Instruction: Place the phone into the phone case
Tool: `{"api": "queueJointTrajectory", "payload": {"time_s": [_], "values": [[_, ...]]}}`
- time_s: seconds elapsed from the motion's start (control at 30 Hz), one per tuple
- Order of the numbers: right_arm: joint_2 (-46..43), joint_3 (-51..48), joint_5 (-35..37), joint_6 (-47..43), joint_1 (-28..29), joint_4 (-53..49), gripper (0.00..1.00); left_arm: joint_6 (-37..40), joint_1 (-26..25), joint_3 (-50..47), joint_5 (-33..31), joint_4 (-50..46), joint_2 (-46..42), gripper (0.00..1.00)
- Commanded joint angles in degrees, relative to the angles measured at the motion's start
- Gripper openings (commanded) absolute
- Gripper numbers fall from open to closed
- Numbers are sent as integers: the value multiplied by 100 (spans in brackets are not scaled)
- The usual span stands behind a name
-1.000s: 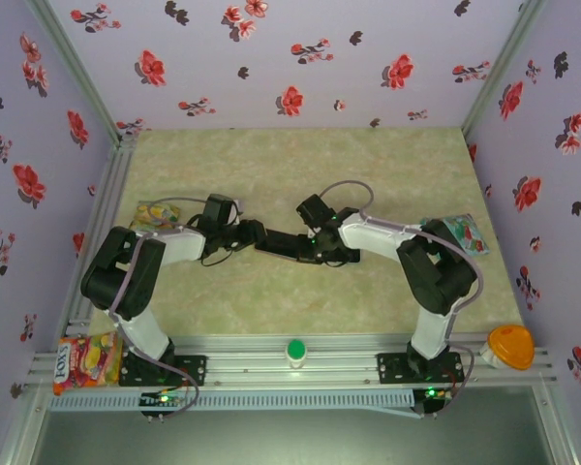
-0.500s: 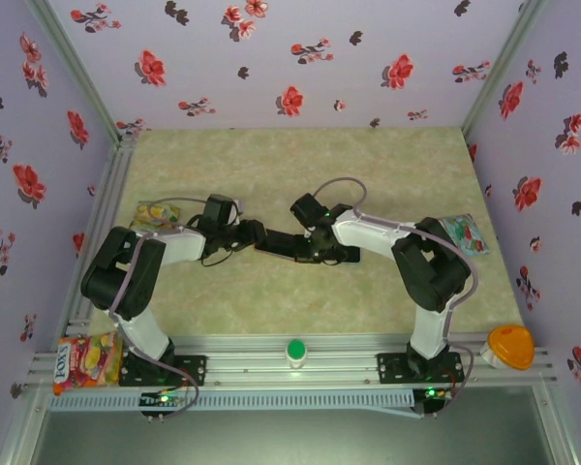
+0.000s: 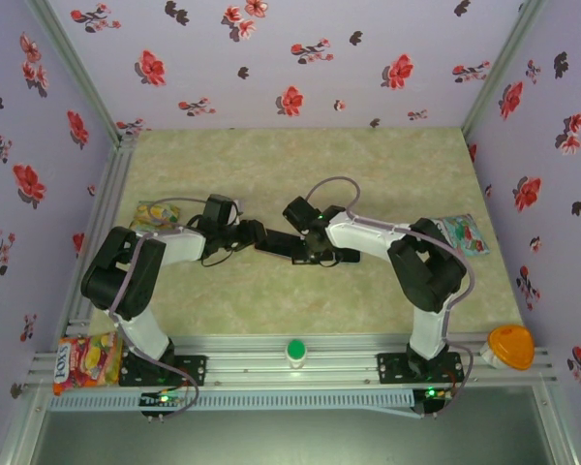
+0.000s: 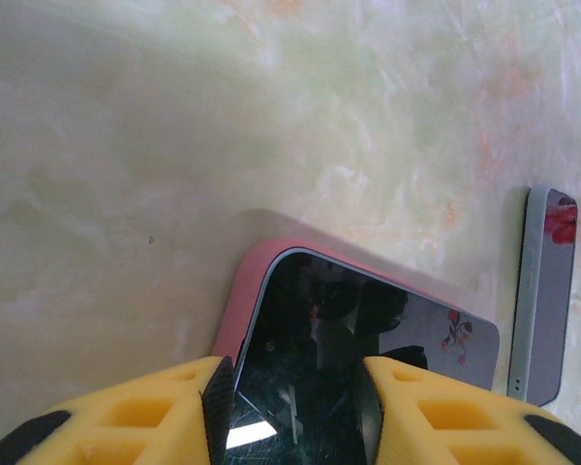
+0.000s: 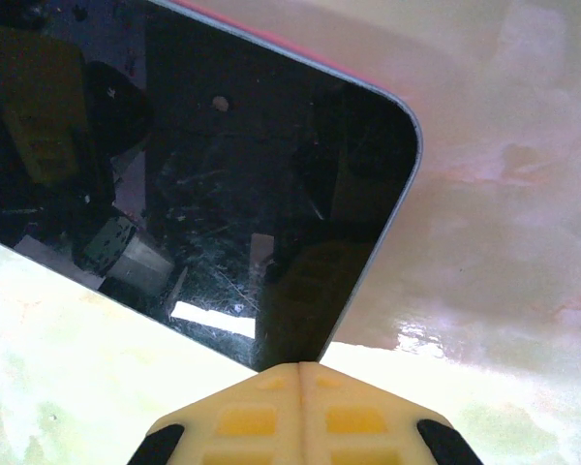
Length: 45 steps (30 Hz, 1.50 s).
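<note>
Purple walls with red flowers close in a marbled greenish desk, and at its middle lies the phone [image 4: 368, 339], dark screen up, seated in the pink phone case [image 4: 240, 310], whose rim shows along the screen's edge. The left gripper [image 4: 292, 387] stands partly open over the phone's near end, one yellow finger above the case's rim and the other above the glass; whether the pads touch cannot be told, and nothing is clamped between them. The right gripper [image 5: 303, 373] has its two fingers pressed together on nothing, its tips just short of the phone's rounded corner and mirrored in the screen.

Since a second ago the right arm has swung toward the left gripper, its wrist now closer over the phone, while the left arm has stayed put.

Beyond the left gripper, past the phone's far end, a second grey-edged device [image 4: 547, 291] lies flat on the desk, apart from the case. A snack packet [image 3: 155, 213] sits behind the left arm and another [image 3: 462, 232] beside the right arm. On the front rail are a candy bag [image 3: 85, 360], a green button [image 3: 294, 350] and an orange object [image 3: 509, 346]
</note>
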Motion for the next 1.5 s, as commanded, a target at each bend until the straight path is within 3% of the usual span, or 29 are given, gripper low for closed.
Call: {"api": "queueJointTrajectory", "payload": {"time_s": [0.0, 1.47], "values": [[946, -428, 386, -35, 58, 27, 0, 69, -106, -129, 74, 31, 89, 42], [1750, -363, 152, -22, 207, 247, 0, 3, -110, -269, 45, 93, 18, 42]]}}
